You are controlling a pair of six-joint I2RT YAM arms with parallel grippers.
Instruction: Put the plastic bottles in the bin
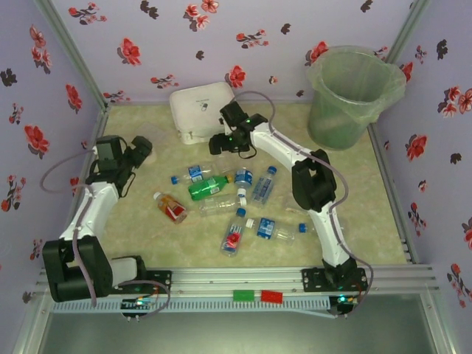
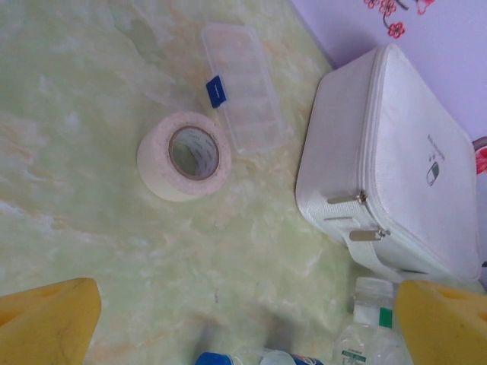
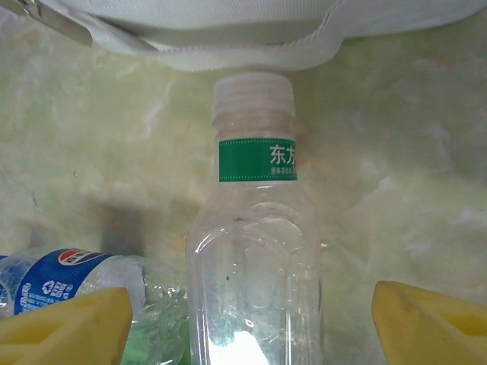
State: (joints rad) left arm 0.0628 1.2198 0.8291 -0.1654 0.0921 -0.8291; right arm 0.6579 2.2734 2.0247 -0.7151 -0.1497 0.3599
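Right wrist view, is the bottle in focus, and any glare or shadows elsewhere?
Right wrist: the bottle is sharp at its green label, a white glint low on it, a soft shadow to its left. Left wrist: the tape roll is crisp, a dim shadow near the bottom edge. Top external: even, slightly hazy light.

Walls: lavender, red and dark flower print.
Table: pale green-cream marbling.
Bin: translucent grey-green.
Box: white.
Bottles: mostly clear, blue caps, blue labels.
Green bottle: green body, orange cap.
Red-labelled bottle: red label.
Bottle by box: clear, green band, white characters.
Tape roll: cream.
Case: clear, blue clasp.
Arms: white, black joints.
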